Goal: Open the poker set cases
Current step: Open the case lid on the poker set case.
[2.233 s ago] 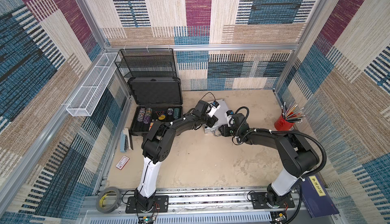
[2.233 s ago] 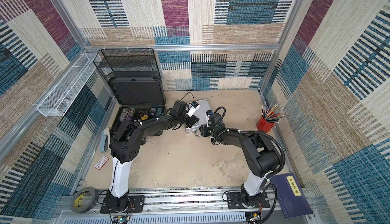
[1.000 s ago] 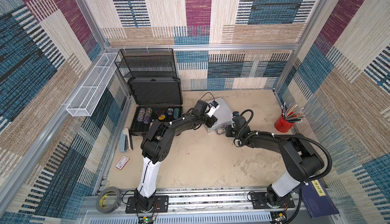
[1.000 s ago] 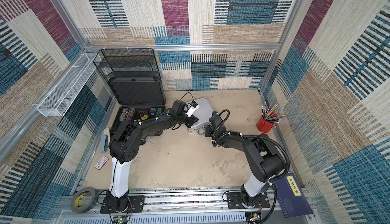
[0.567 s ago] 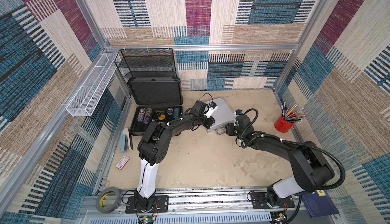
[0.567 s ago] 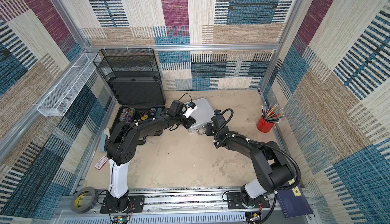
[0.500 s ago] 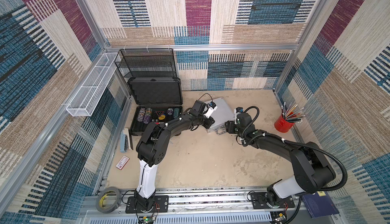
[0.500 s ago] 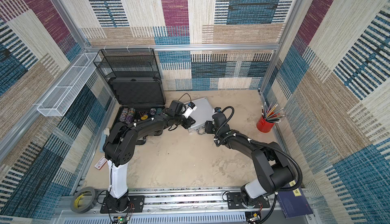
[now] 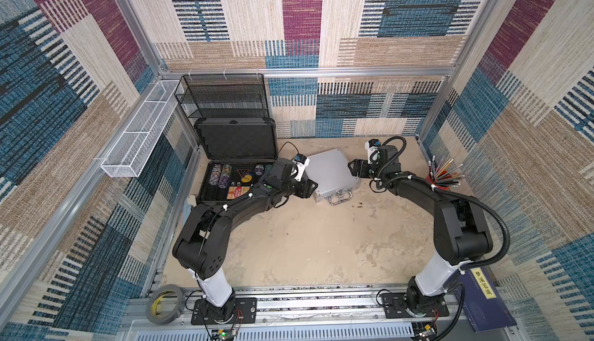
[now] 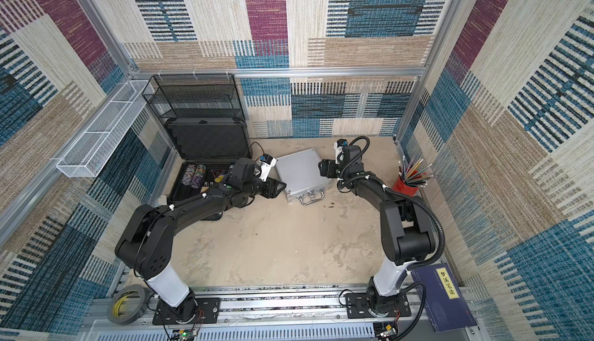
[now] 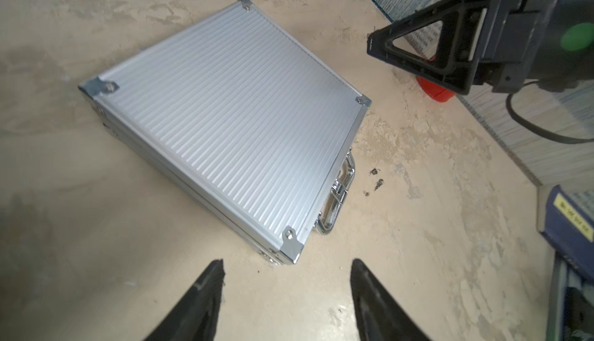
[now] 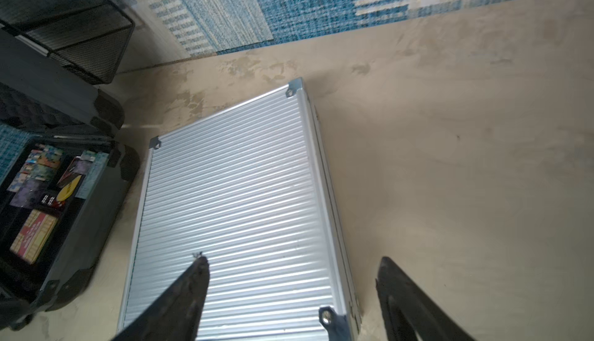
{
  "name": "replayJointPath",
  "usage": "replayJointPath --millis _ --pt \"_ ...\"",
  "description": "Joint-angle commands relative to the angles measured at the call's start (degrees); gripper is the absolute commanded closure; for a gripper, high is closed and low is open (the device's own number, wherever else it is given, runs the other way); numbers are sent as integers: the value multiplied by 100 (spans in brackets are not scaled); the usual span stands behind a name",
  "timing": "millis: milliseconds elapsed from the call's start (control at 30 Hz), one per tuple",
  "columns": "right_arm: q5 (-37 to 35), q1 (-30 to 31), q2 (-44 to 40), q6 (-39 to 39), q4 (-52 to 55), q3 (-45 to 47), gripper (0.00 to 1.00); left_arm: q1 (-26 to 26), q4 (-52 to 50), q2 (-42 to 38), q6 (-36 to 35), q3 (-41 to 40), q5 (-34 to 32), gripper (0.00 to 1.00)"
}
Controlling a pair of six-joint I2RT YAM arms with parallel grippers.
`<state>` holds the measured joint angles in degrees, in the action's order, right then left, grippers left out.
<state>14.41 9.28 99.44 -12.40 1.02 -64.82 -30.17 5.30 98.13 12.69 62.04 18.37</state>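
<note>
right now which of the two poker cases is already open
The large dark grey case: its lid stands upright, showing chips. The ribbed silver case lies flat, lid shut.

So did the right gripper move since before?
Yes. The right gripper has moved toward the back wall and a bit nearer the red pencil cup, beside the silver case.
</note>
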Motion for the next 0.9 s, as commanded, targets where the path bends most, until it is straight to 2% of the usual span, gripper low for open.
replayJointPath --millis 0,133,167,233,367,633,867 --pt "396 -87 271 242 295 -270 17 3 1385 -129 1510 -531 -43 33" --pt "491 -237 425 247 258 -251 17 -6 1588 153 2196 -557 -18 29" --pt "538 -257 474 235 276 -266 17 -8 1604 254 2306 -523 10 24" --pt "676 -264 540 214 231 -245 18 -15 1802 427 2480 -509 90 0" --pt "912 -260 628 204 222 -209 21 -21 2054 613 2634 -492 40 0" --pt "1159 -260 604 42 2 198 28 -24 1762 969 2388 -193 -200 0" --pt "1258 -155 282 -197 -419 807 32 -40 1764 1275 2394 -32 -43 6"
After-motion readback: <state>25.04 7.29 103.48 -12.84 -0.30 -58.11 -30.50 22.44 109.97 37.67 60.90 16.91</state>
